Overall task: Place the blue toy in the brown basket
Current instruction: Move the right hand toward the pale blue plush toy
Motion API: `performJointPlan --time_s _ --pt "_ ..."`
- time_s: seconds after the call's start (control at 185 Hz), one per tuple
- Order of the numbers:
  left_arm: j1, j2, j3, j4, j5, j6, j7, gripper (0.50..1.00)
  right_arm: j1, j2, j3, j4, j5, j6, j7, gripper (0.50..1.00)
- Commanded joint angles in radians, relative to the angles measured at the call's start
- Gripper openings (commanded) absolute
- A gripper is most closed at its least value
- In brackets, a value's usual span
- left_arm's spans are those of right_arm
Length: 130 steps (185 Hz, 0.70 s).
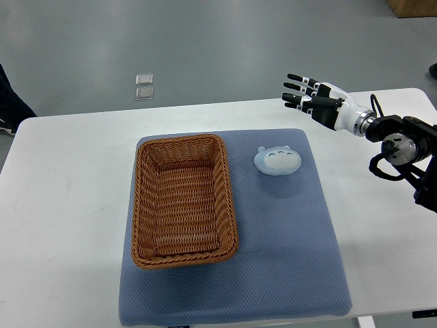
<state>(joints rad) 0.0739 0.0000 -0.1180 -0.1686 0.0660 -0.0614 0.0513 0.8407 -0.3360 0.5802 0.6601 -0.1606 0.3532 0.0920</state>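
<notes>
1. A grey floor (pixel 205 41) fills the top of the view, with two small clear square items (pixel 144 86) lying on it just beyond the table's far edge.
2. A white table (pixel 61 205) spans the view, and a blue mat (pixel 293 260) covers its middle.
3. The brown basket (pixel 183 199), a rectangular woven one, sits on the left half of the mat with nothing inside it.
4. The right arm (pixel 403 147) enters from the right edge, above the table's far right corner.
5. The right hand (pixel 315 99) hovers with its fingers (pixel 296 86) stretched out straight and spread, pointing left, holding nothing and touching nothing.
6. The blue toy (pixel 277 160), a rounded pale plush, rests on the mat just right of the basket's far corner, apart from the hand.
</notes>
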Motion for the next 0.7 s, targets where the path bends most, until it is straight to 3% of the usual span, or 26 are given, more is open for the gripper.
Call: performJointPlan --time_s 0.0,0.405,0.491,0.697 --pt "0.003 0.0 0.0 0.001 0.0 0.0 0.001 1.0 0.0 0.0 0.0 0.001 0.0 -0.007 0.002 0.913" --pt "-0.019 0.0 0.001 0.021 -0.002 0.014 -0.001 1.0 -0.002 0.015 -0.007 0.003 -0.034 -0.007 0.006 0.913" --pt "-0.04 0.0 0.001 0.021 0.0 0.015 -0.001 1.0 0.003 0.014 -0.017 0.006 -0.178 -0.005 0.014 0.913" --pt "-0.04 0.0 0.0 0.017 0.0 0.015 -0.001 1.0 0.014 0.002 -0.016 0.029 -0.6 0.007 0.127 0.911"
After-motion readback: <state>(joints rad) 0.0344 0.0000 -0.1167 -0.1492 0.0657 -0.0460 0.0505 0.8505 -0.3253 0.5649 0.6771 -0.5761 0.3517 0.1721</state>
